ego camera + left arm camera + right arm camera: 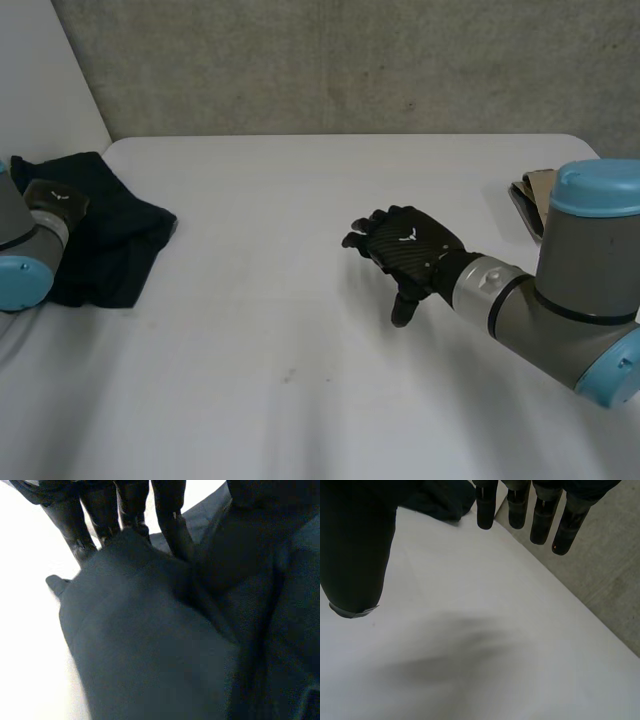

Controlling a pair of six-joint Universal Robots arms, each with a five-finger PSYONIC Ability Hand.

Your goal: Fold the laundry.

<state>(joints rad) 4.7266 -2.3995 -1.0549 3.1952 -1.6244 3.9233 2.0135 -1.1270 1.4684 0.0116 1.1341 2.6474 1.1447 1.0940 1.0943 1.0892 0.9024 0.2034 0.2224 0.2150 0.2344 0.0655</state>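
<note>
A dark navy garment (110,240) lies crumpled at the table's left edge. My left hand (55,200) rests on its left part. In the left wrist view its fingers (170,520) are straight, with their tips down against a raised fold of the garment (150,645). My right hand (410,248) hovers over the bare middle of the white table (280,330), well away from the garment. It is open and holds nothing, fingers (540,515) straight and thumb apart. Past its fingertips the dark garment (440,500) shows far off.
A small stack of folded tan and dark cloth (530,195) sits at the table's right edge, behind my right arm. The far table edge meets a grey wall. In the right wrist view, the grey wall (610,580) lies beyond the table edge.
</note>
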